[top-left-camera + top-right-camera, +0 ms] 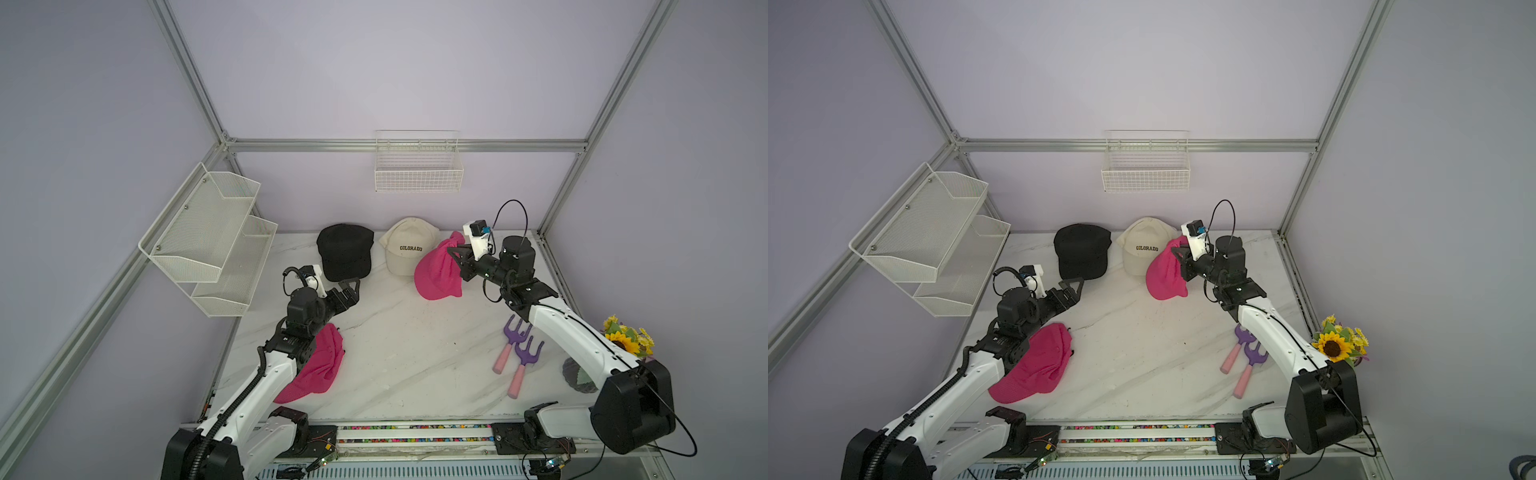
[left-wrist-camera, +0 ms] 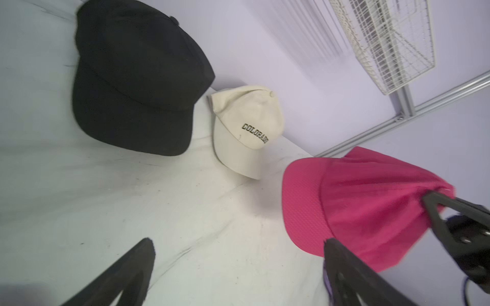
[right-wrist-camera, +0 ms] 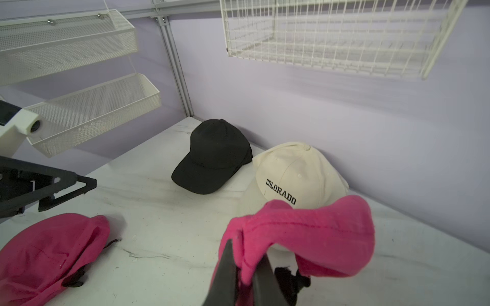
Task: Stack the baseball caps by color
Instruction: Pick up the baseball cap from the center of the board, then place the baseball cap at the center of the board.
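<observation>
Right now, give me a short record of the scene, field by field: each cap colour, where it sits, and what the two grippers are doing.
black cap: on the table at the back, nothing gripping it
cream cap: beside the black cap, lettered COLORADO
held pink cap: hanging from the right gripper, in front of the cream cap
loose pink cap: lying on the table by the left arm
left gripper: open, empty, near the black cap's brim
right gripper: shut on the held pink cap
pink stack: not yet made
</observation>
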